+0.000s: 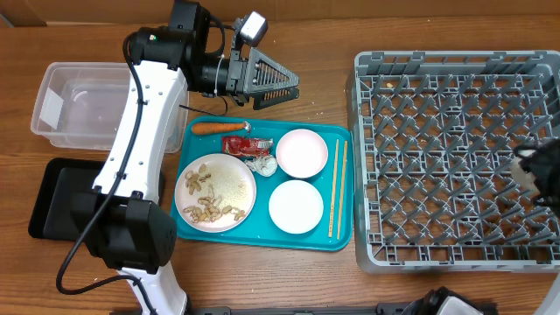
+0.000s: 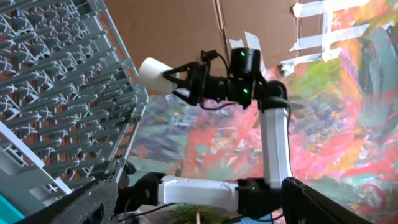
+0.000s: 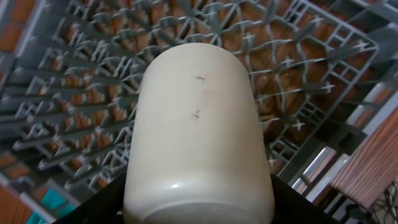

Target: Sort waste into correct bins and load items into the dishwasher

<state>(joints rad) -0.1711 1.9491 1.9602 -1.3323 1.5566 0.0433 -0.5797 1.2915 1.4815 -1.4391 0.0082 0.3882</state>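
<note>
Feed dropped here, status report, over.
Left gripper: fingers open, empty. Right gripper shut on cup, above dish rack. Nothing seen blocking.

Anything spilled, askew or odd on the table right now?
Nothing spilled or tipped. Only oddity: the cup in the right gripper shows a few small dark marks on its side, dirt or scratches I cannot tell.

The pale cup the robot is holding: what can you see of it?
The cup is a small, plain cream-white cylinder with rounded edges, smooth and glossy, like ceramic or plastic, with a few tiny dark specks on its side. The right gripper holds it upside down in the air over the grey dish rack, apparently not touching it. Its inside is hidden.
</note>
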